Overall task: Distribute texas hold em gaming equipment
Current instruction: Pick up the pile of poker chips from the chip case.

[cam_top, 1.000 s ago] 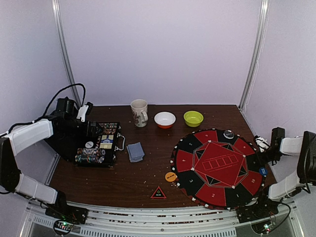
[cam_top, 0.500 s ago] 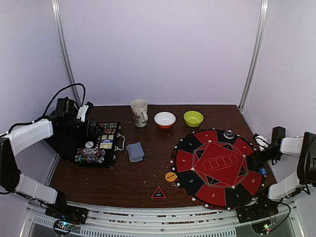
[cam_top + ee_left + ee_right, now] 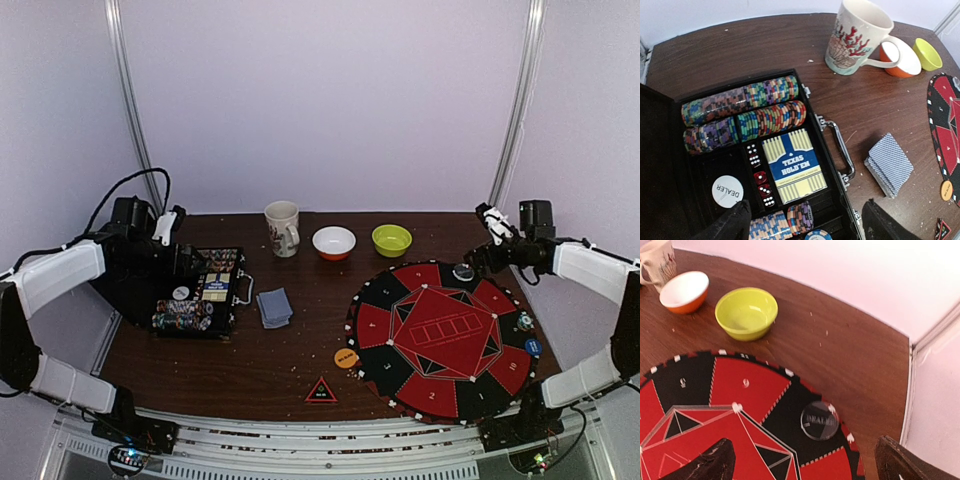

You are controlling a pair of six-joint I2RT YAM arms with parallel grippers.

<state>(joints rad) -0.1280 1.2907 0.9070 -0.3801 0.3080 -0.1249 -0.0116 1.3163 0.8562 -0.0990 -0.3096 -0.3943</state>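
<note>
An open black case [image 3: 830,150] holds rows of poker chips [image 3: 747,107], a white dealer disc [image 3: 727,191], dice and a Texas Hold'em card box [image 3: 794,166]. My left gripper [image 3: 805,227] hovers open over the case's near end [image 3: 195,295], gripping nothing. A blue-grey deck of cards [image 3: 273,306] lies right of the case. An orange disc [image 3: 346,357] and the black triangular marker [image 3: 320,391] lie by the round red-and-black mat [image 3: 445,340]. My right gripper [image 3: 805,462] is open above the dark dealer disc [image 3: 819,420] at the mat's far rim. A blue disc [image 3: 532,346] sits on the mat's right rim.
A cream mug [image 3: 283,228], a white bowl [image 3: 334,241] and a green bowl [image 3: 391,239] stand in a row at the back. The case lid [image 3: 135,290] lies open to the left. Crumbs dot the brown table [image 3: 300,350].
My right arm swung from the mat's right rim up to its far rim, and its jaws opened wide. A small disc now shows on the right rim. The left arm barely moved.
</note>
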